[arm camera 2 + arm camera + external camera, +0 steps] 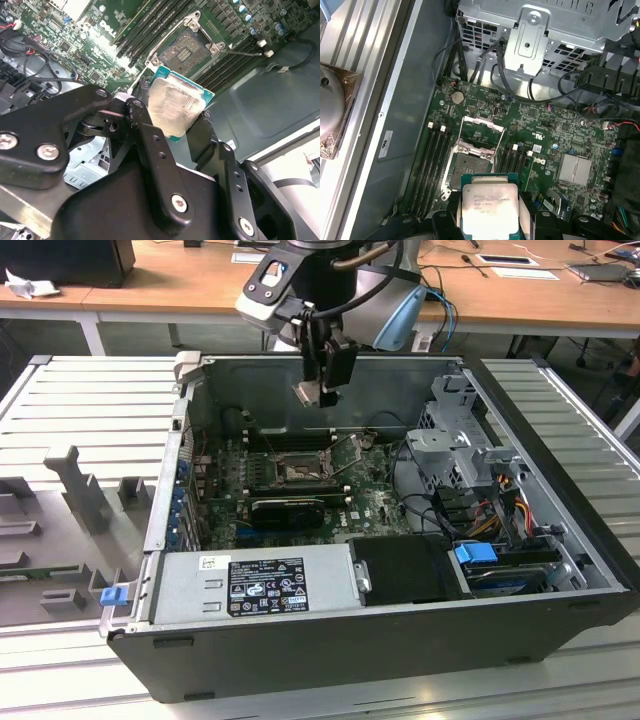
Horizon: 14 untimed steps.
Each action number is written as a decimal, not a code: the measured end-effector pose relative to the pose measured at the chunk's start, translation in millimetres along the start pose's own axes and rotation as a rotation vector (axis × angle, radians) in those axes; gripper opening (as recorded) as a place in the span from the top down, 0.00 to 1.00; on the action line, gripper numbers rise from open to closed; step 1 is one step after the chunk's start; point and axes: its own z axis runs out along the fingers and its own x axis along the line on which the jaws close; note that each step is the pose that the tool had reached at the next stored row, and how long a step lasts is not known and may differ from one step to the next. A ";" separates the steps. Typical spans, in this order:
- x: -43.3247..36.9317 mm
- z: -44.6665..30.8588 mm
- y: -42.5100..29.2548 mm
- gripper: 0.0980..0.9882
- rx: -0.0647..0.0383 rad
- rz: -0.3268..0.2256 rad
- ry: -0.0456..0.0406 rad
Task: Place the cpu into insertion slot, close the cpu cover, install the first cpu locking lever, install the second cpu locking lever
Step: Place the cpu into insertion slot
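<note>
Inside the open computer case [400, 640], over the green board [560, 130], the gripper [322, 388] is hanging above the insertion slot [465, 167], pinching the cpu [176, 106] by two opposite edges. The cpu is looking light, stiff and thin, likely fragile; edge holding is suiting it.

The arm [318, 275] hangs at the far side, its hand [326, 392] pointing down, fingers [150, 145] clamped on a chip [175, 107].

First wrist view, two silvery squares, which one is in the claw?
The cpu, smooth with a green border, gripped in the claw, clear of the motherboard. The other, a ribbed heatsink, is mounted on it.
</note>
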 end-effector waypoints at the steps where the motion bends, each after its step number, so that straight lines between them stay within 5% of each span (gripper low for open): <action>1: 0.0 0.1 0.0 0.50 0.000 0.004 -0.0002; 14: 0.0 1.1 -0.1 0.50 -0.001 0.037 -0.0031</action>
